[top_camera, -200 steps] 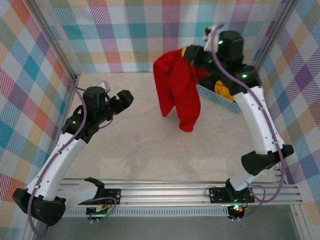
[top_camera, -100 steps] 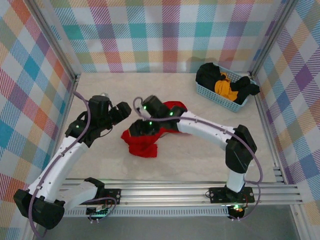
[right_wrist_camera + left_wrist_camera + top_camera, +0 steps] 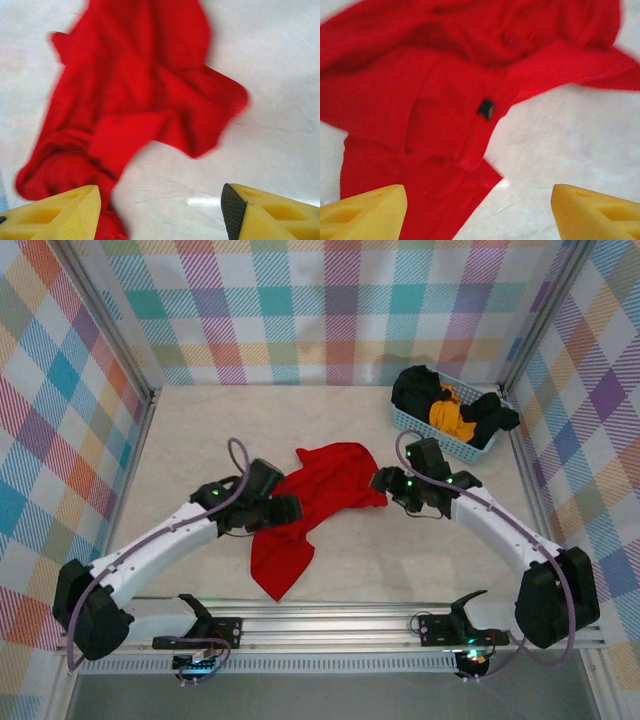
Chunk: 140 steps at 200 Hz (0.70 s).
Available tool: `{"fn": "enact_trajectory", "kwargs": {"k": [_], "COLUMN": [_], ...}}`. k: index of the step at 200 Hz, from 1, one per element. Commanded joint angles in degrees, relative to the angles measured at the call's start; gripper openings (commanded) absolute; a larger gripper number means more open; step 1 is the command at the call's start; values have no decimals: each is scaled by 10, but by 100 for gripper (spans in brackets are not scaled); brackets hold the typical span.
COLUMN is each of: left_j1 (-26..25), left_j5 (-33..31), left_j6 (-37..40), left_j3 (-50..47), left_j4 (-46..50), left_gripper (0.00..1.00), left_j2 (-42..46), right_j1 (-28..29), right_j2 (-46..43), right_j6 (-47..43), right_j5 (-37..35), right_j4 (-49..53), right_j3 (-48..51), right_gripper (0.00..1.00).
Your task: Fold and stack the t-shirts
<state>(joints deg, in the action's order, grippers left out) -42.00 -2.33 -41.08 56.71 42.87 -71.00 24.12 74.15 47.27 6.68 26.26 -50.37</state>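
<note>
Because the red t-shirt point(image 3: 318, 490) lies crumpled mid-frame, the left gripper point(image 3: 286, 510) and right gripper point(image 3: 381, 482) flank it, jaws apart and empty, likely to spread it flat.

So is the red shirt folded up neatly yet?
No, not folded. The red t-shirt lies crumpled on the table, bunched in uneven wrinkles.

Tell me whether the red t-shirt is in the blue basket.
No, the red t-shirt lies crumpled on the table, apart from the basket at the far right corner.
</note>
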Motion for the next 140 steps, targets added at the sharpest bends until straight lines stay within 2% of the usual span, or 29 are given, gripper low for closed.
{"fn": "enact_trajectory", "kwargs": {"k": [1, 13, 28, 46, 58, 94, 108, 125, 133, 140], "left_j1": [-55, -73, -92, -96, -99, -98, -91, -81, -76, -71], "left_j5": [-47, -46, -77, -87, -90, -213, -230, -237, -240, -248], "left_j6": [-29, -35, -45, -42, -29, 42, 58, 70, 77, 83], "left_j3": [-26, -24, 2, 32, 57, 163, 185, 187, 188, 191], "left_j4": [56, 53, 66, 42, 26, 85, 101, 91, 82, 79], "left_gripper": [75, 75, 77, 78, 83, 88, 88, 84, 78, 69], "left_j2": [-7, -22, -55, -92, -130, -264, -304, -329, -339, -348], "right_j1": [-14, -18, -22, -25, -32, -45, -44, -45, -44, -45], "right_j2": [18, 31, 49, 79, 100, 140, 154, 168, 177, 184], "right_j6": [59, 73, 88, 111, 132, 167, 171, 177, 179, 181], "right_j5": [13, 13, 15, 29, 44, 66, 74, 79, 78, 77], "right_j4": [-11, -28, -54, -81, -104, -160, -166, -171, -173, -176], "right_j3": [33, 39, 42, 44, 47, 36, 23, 14, 11, 10], "right_gripper": [66, 65, 65, 65, 65, 66, 66, 66, 65, 62]}}
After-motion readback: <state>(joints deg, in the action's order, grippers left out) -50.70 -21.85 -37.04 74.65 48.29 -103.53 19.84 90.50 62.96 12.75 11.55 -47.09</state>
